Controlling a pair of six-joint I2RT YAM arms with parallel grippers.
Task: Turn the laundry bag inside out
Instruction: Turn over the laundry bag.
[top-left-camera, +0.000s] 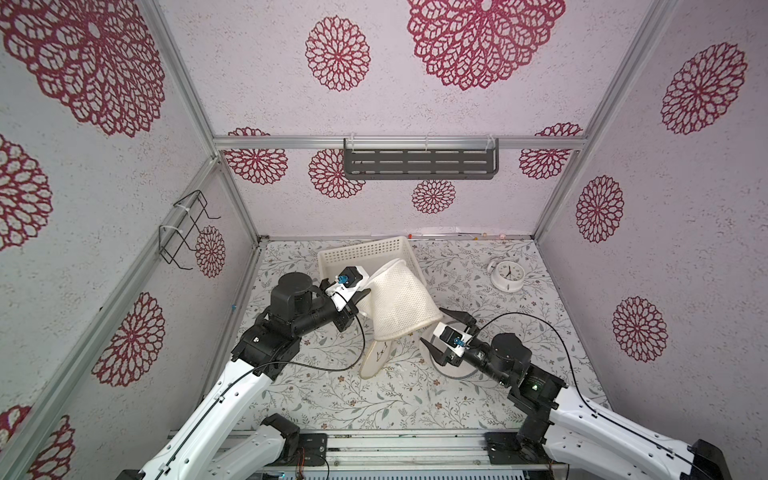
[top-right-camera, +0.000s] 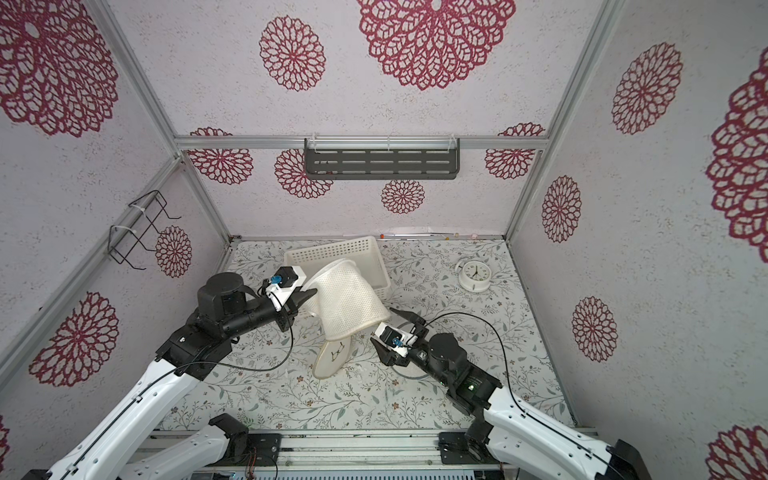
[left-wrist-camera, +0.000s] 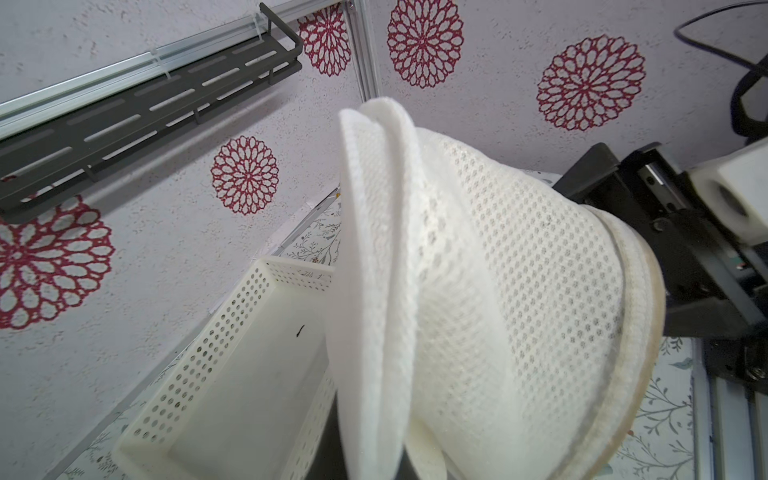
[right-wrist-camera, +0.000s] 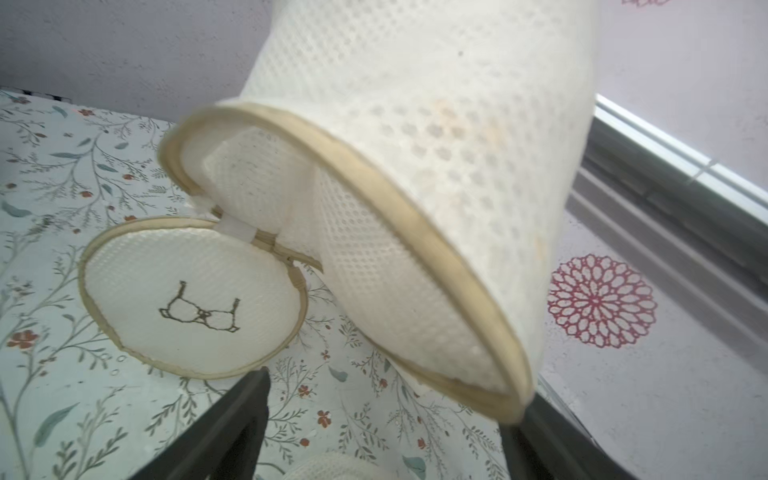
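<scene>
Mesh laundry bag (right-wrist-camera: 436, 145) hangs tilted, tan-rimmed mouth toward cam. Round lid (right-wrist-camera: 191, 299) w/ stitched bra motif attached at rim by white tab, above floral table (right-wrist-camera: 62, 187). R gripper (right-wrist-camera: 390, 399) fingers spread wide; one tip just beside rim's low edge.

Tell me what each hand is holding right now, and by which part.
Left hand pinches the white mesh cylinder laundry bag by a fabric fold near its closed end. Right hand is open, holding nothing.

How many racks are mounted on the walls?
2: a grey slotted shelf high on the back wall, and a black wire rack on the left side wall. None seems hidden.
</scene>
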